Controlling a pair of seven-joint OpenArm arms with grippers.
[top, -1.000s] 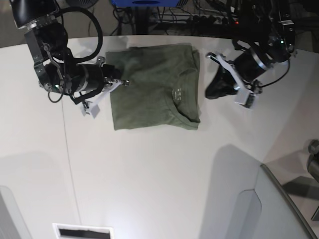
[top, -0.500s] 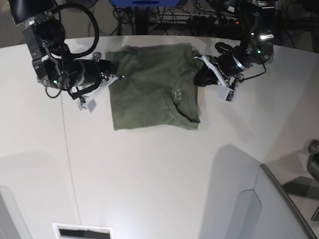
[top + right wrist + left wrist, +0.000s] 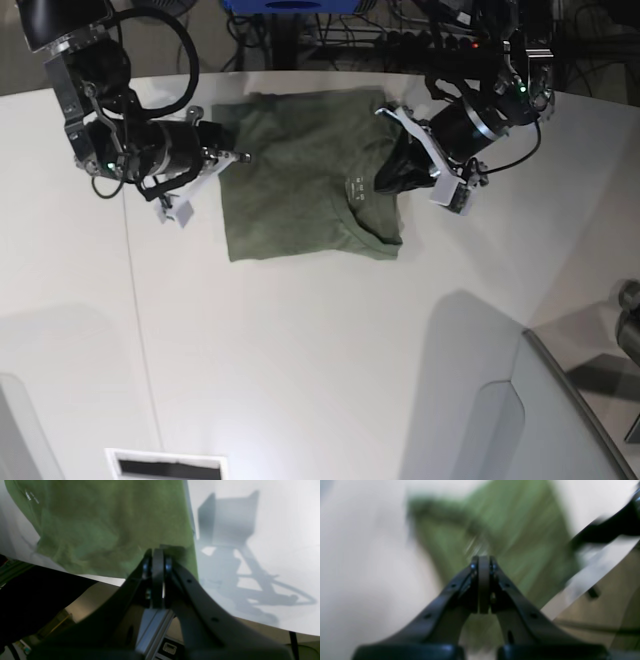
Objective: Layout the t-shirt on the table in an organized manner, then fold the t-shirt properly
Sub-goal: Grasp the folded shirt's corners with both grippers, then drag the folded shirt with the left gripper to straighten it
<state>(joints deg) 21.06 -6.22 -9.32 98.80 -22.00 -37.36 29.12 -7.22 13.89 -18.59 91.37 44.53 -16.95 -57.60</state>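
Both sets of jaws were clenched, pads pressed flat together with no cloth between them in either wrist view. The right gripper [image 3: 158, 552] sat over the straight side edge of the t-shirt [image 3: 112, 525], centre of that frame; whether the tips touched the fabric could not be told. The left gripper [image 3: 483, 562] pointed at the green cloth from the collar side, but that view was badly smeared, so contact could not be judged there either.

In the base view the t-shirt [image 3: 310, 175] lay as a compact rectangle in the upper centre of the frame, on the table [image 3: 300, 350], collar and neck label toward its right edge. The right gripper [image 3: 243, 157] was at the left edge of the cloth; the left gripper [image 3: 385, 180] was at the right edge, over the collar area.

Judged risks from here:
- Closed tips pushed sideways into the cloth would likely bunch the layers and undo the tidy rectangle.
- With jaws clenched, no edge could be pinched; a lift attempted without opening first would catch nothing.
- Opening low on stacked layers could grab only the top layer, or all of them, and skew the next fold.
- Uneven pull from the two sides would drag the whole shirt toward the far table edge at the top of the frame.
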